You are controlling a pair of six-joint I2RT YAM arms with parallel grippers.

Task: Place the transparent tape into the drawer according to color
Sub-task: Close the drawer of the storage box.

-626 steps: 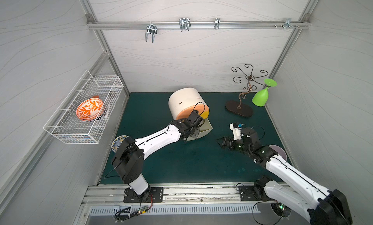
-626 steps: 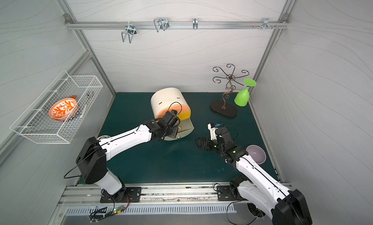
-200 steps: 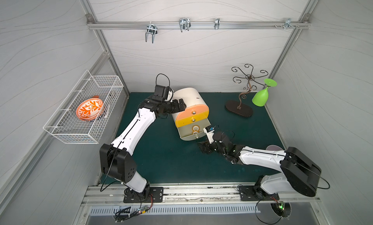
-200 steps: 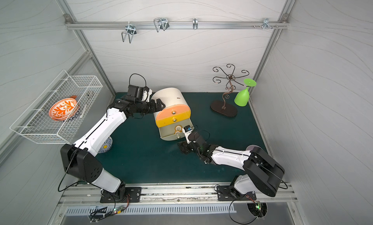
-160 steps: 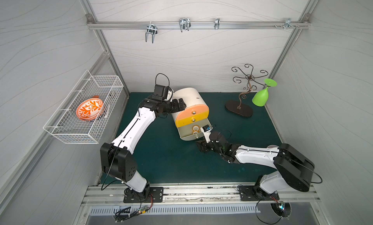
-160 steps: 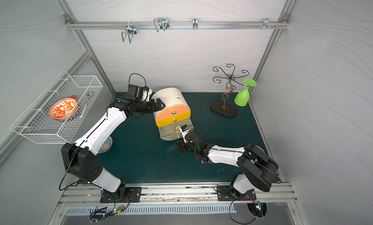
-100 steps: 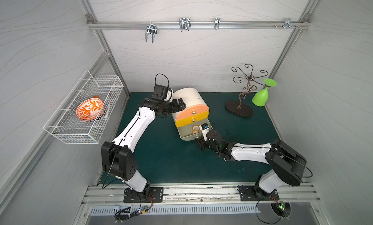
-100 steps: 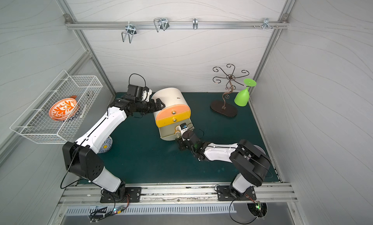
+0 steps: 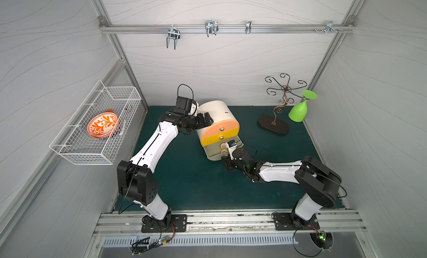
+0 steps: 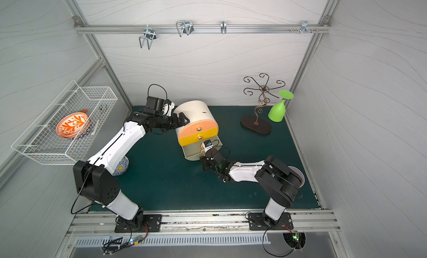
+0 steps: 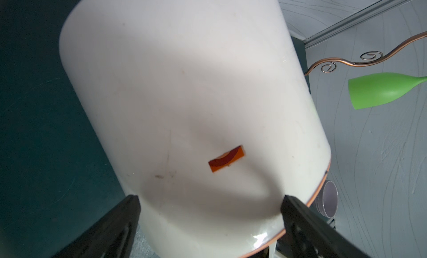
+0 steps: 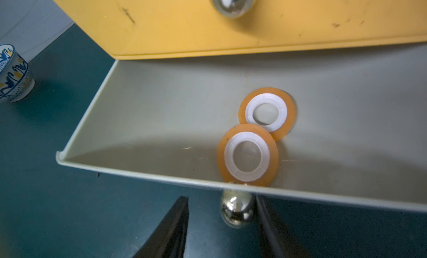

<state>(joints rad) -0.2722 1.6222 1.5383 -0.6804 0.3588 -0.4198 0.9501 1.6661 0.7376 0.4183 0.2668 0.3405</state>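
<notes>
Both orange rolls (image 12: 248, 154) lie in the open bottom drawer (image 12: 150, 111), so that colour looks done; red and purple are unseen. The right fingers (image 12: 175, 226) straddle the knob (image 12: 235, 210), not yet clamped, likely to shut it. The left fingers (image 11: 108, 229), spread wide, brace the cabinet (image 11: 184, 83).

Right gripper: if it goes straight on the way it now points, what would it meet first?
The shiny round metal knob on the pulled-out grey drawer; it sits between the right gripper's open jaws. The drawer's front wall lies right behind it.
</notes>
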